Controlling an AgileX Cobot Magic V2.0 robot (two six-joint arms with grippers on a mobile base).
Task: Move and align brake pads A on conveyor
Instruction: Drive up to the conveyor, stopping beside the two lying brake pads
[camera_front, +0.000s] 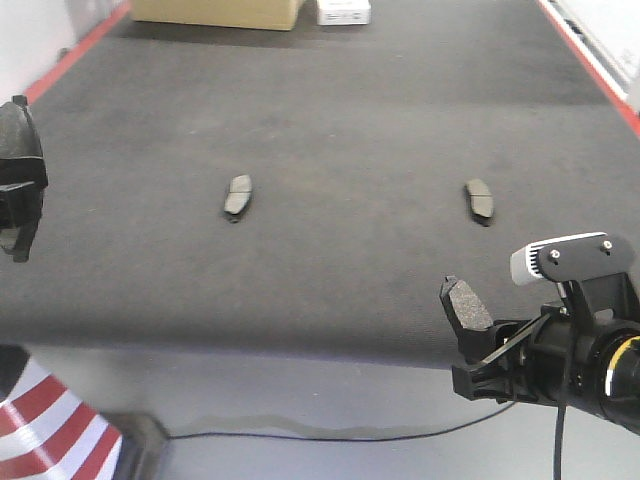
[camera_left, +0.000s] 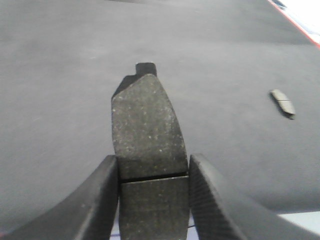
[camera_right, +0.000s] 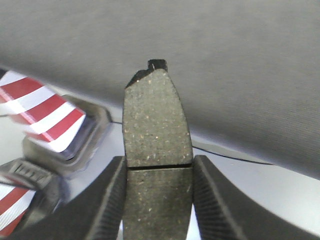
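My left gripper (camera_left: 152, 200) and my right gripper (camera_right: 159, 200) each hold one brake pad (camera_left: 146, 125), two more pads (camera_front: 238, 195) lie on the conveyor (camera_front: 350, 110).

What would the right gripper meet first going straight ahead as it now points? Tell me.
Probably the conveyor. The right gripper, shut on a brake pad, points over the belt's near edge; nothing else shows ahead in the wrist view, though depth is unclear.

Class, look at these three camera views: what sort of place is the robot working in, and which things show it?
Probably a factory line or an industrial test cell. A wide dark conveyor with a red edge strip carries brake pads, each gripper holds another pad, and a red-and-white striped barrier stands on the grey floor.
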